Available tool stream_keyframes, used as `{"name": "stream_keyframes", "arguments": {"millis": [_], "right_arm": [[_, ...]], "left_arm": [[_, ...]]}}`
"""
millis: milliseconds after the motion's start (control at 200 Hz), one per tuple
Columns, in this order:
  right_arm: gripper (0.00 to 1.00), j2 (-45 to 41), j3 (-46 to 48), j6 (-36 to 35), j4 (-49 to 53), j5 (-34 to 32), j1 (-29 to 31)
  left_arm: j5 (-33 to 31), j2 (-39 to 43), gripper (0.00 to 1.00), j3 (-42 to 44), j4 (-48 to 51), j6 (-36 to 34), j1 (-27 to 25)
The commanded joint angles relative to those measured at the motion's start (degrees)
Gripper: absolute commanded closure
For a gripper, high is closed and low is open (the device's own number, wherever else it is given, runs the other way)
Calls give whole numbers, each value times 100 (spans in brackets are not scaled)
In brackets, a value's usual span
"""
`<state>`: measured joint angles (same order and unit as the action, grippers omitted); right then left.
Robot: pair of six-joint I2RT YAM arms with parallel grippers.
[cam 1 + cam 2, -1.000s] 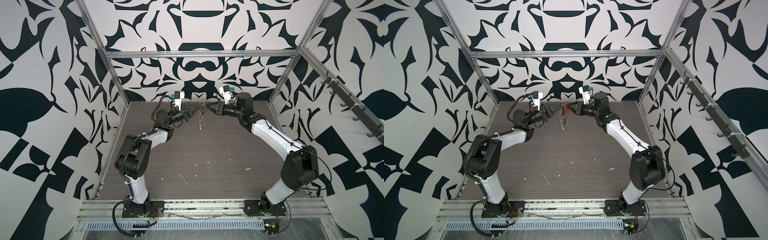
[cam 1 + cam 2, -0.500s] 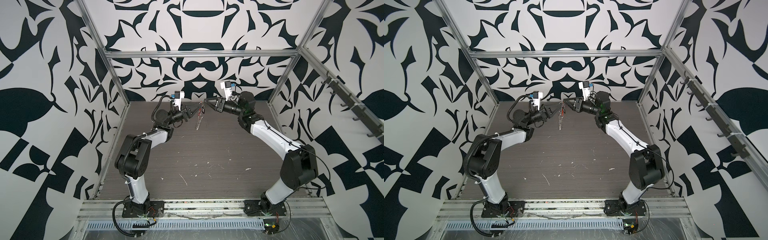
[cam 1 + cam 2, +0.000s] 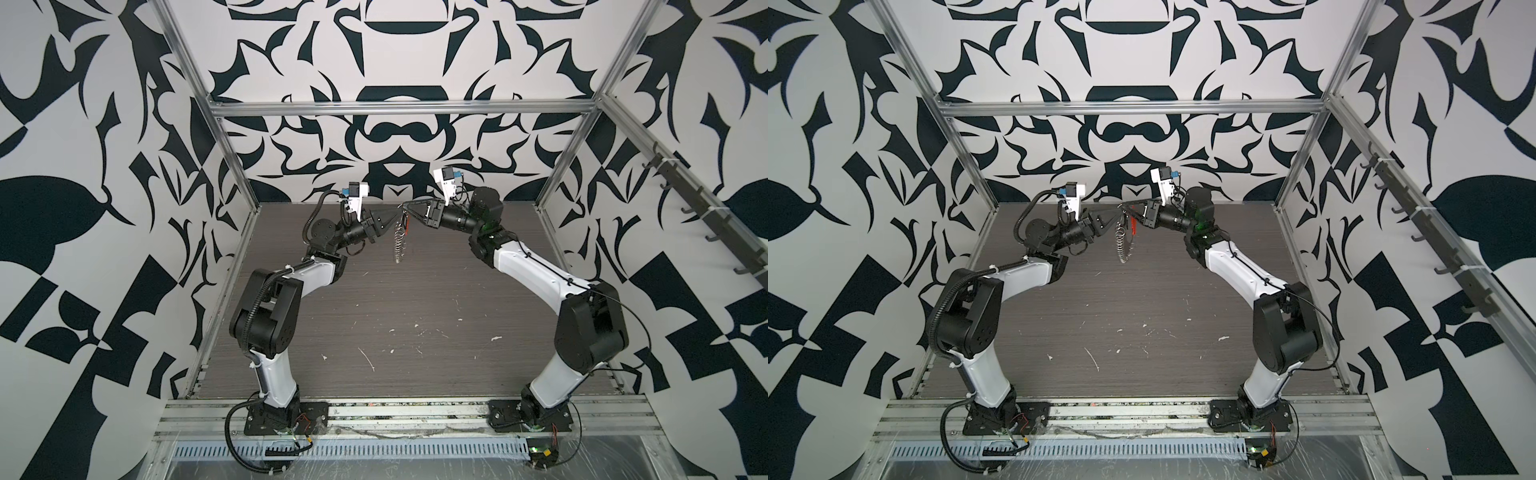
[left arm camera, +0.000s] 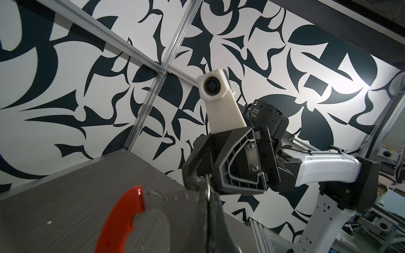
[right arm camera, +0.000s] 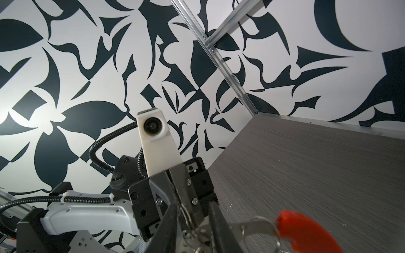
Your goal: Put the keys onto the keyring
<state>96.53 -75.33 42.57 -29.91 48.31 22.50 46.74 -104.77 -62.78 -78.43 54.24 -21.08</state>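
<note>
Holding a light, floppy keyring aloft between two grippers

Hanging above the far end of the table [image 3: 415, 311], the keyring [image 3: 400, 245] is clear of the surface, and its silvery chain dangles straight down in both top views. It looks light. The chain is limp and will likely swing with any wrist motion, while the flat metal body beside the red plastic section [image 4: 122, 219] looks stiff. That stiff part is the sound place to take hold, though bare metal is probably slick under the pads.

The key is too small to pick out for certain. A small silver ring [image 4: 208, 191] at the tip of the right gripper [image 4: 206, 186] may be its own ring. If so, it is best held by the black body, leaving that ring free to thread.

The left gripper [image 3: 390, 217] is fully closed on the metal at the top of the keyring, carrying its weight. The right gripper's jaws stand nearly together about the small ring. Whether they actually pinch it cannot be told.

Both arms reach forward with elbows bent and forearms rising. Their wrists are roughly level, and the two grippers point nose to nose, almost touching.
</note>
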Motion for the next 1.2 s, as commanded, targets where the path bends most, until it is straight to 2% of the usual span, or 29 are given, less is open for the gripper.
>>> {"name": "stream_keyframes", "arguments": {"millis": [0, 70, 210, 610, 660, 710, 815, 885, 985, 1080, 1195], "right_arm": [[72, -152, 66, 6, -344, 116, 26], [73, -169, 120, 48, -422, 114, 35], [81, -208, 214, 68, -479, 122, 43], [83, -62, 48, 320, -803, 171, 127], [89, -15, 23, 361, -860, 192, 147], [100, 22, 1, 388, -892, 195, 159], [100, 42, -26, 380, -873, 193, 176], [100, -13, -84, 113, -519, 139, 167], [100, -178, -127, -629, 265, -198, 170], [100, -350, -109, -1573, 1009, -626, 167], [100, -398, -268, -2978, 2082, -1086, 174]], "left_arm": [[-67, 7, 100, -208, -418, 83, 42], [-69, 10, 100, -205, -417, 88, 35], [-112, 18, 100, -208, -417, 96, 49], [-47, -33, 100, -235, -418, 210, 46], [-37, -30, 100, -237, -417, 224, 50], [-25, -30, 100, -226, -418, 233, 47], [8, -17, 100, -190, -417, 208, 49], [46, -6, 100, -143, -417, 114, 50], [143, 18, 93, -22, -415, -116, 70], [318, 173, 81, 251, -403, -538, 188], [458, 495, 79, 673, 17, -1104, 519]]}}
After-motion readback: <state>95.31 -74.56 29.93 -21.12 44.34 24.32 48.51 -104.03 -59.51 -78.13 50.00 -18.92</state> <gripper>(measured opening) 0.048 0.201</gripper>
